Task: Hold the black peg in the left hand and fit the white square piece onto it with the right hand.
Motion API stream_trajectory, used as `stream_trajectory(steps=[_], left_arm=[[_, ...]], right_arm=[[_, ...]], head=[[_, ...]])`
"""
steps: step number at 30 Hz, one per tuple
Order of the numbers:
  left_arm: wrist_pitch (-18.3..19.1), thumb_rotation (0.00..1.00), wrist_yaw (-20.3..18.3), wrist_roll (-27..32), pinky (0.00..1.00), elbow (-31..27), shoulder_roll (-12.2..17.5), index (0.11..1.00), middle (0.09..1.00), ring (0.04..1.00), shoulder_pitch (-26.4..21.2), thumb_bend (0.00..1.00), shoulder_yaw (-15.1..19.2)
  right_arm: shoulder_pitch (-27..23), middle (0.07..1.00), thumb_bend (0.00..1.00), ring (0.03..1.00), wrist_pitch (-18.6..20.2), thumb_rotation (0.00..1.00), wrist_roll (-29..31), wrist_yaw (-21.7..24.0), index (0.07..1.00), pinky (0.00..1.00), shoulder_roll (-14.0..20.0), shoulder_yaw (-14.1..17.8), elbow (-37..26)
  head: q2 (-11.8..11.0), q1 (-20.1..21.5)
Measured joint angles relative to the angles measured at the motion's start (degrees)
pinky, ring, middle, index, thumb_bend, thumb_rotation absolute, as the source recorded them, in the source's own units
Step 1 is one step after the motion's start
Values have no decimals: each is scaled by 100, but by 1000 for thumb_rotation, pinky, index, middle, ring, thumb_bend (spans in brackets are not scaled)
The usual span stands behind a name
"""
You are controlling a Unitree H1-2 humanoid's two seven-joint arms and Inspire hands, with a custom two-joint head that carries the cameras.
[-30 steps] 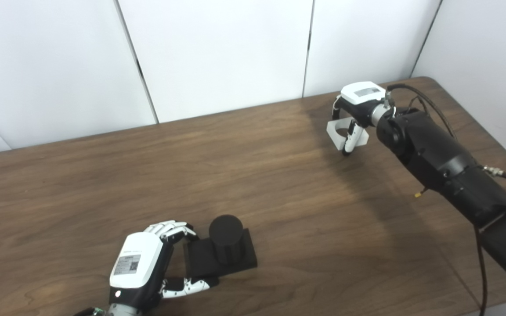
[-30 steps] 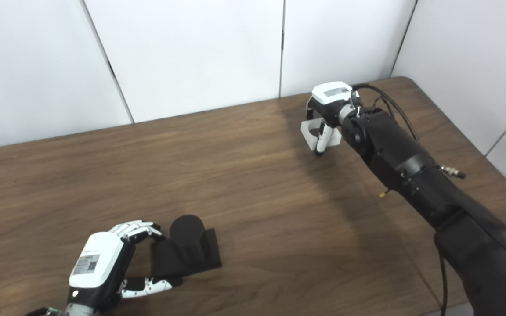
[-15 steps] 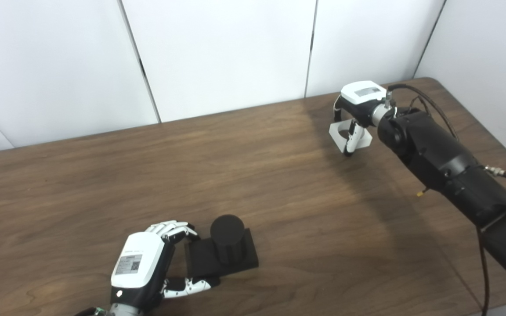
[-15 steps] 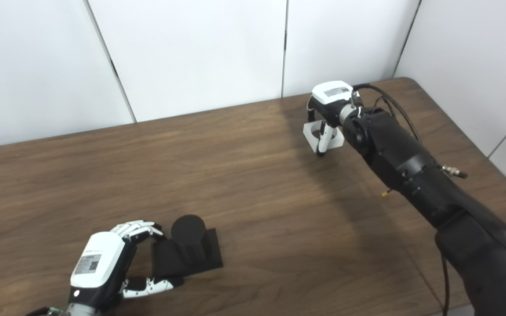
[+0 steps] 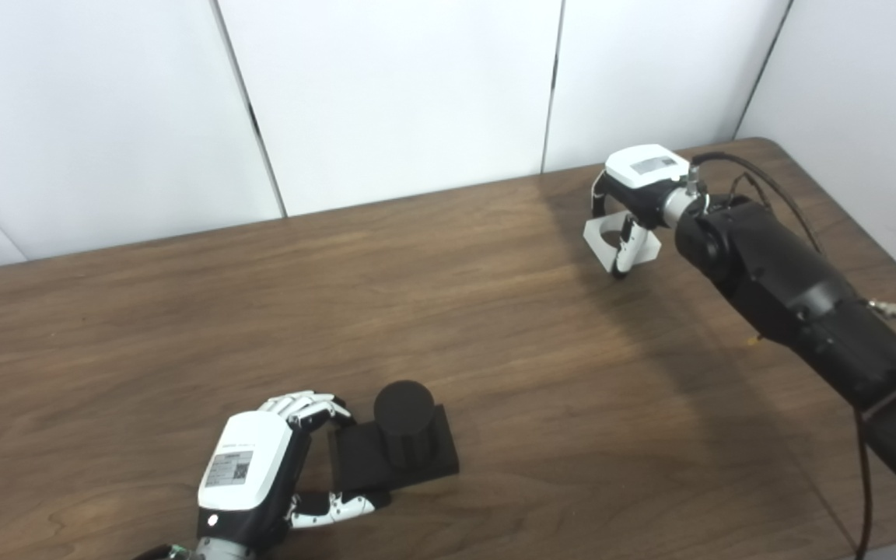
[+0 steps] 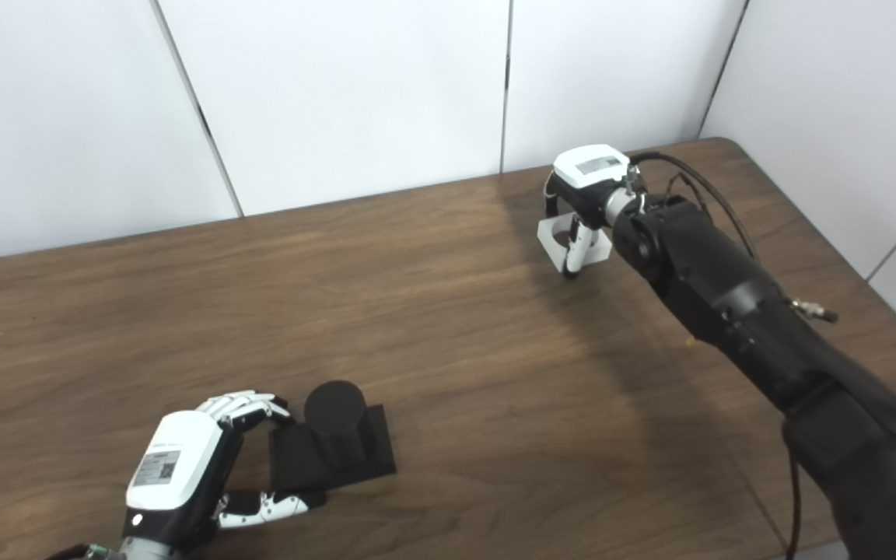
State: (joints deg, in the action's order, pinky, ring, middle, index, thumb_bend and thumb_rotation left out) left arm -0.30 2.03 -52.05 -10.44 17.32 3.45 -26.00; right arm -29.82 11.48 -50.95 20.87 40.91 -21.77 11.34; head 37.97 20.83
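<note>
Since a second ago my right hand [image 5: 635,204] has closed further on the white square plastic piece with its round hole [image 5: 621,236], which sits at the far right of the dark brown wooden surface [image 5: 183,311]; I cannot tell whether its underside touches the wood. That hand's fingers [image 5: 624,250] are clamped on the piece, one white finger curling down through or across the hole, the rest wrapped over the far edge. The black forearm and its cable run back to the lower right corner of both views.

Nothing has changed on the near side. The black cylindrical peg standing upright on its flat square black base [image 5: 401,424] rests on the surface near the front edge, left of centre. My left hand [image 5: 250,467] sits just beside it on the left, with its fingers [image 5: 300,404] curled around the far left corner of the base and the thumb lying along the near edge. They touch the base, though I cannot tell how firmly they grip it.

The two hands are well apart, with bare wood between them. White wall panels [image 5: 386,93] close off the back.
</note>
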Motion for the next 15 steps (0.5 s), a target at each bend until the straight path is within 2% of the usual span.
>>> stream_trajectory(steps=[6, 15], left_arm=[[123, 43, -2, 0, 785, 0, -76, 486, 722, 761, 3, 518, 6], [481, 45, -28, -341, 775, -80, -343, 486, 715, 755, -8, 518, -177]], right_arm=[[395, 801, 523, 902, -56, 131, 116, 705, 486, 934, 112, 60, -1302], [407, 796, 524, 891, -47, 135, 283, 1781, 486, 952, 199, 449, -3350]], head=[[-26, -61], [-9, -325]])
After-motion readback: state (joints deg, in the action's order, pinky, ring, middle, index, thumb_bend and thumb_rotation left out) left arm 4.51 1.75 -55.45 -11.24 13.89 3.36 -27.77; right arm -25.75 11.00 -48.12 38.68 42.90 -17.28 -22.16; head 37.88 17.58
